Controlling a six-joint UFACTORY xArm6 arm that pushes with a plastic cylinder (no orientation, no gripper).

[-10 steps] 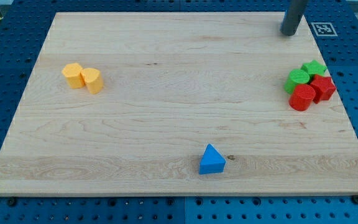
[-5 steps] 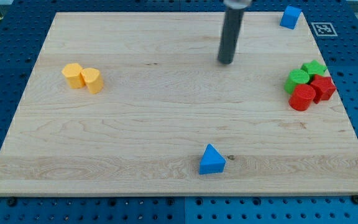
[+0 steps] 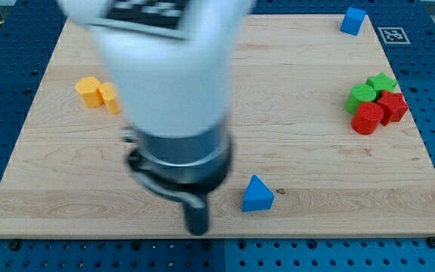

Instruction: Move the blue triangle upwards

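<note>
The blue triangle (image 3: 257,194) lies near the bottom edge of the wooden board (image 3: 293,151), a little right of the board's middle. My tip (image 3: 197,229) is down on the board to the triangle's left and slightly lower, near it but with a visible gap. There is no hand here, only the bare rod, so nothing spreads or pinches. The blurred white arm body (image 3: 168,83) rises up-left of the triangle and partly hides the two yellow blocks (image 3: 91,91). Far up-right of the triangle sits a blue cube (image 3: 353,20); to the cube's right and lower, a touching cluster: green cylinder (image 3: 362,95), green star-like block (image 3: 384,81), red cylinder (image 3: 367,119), red block (image 3: 393,106)
</note>
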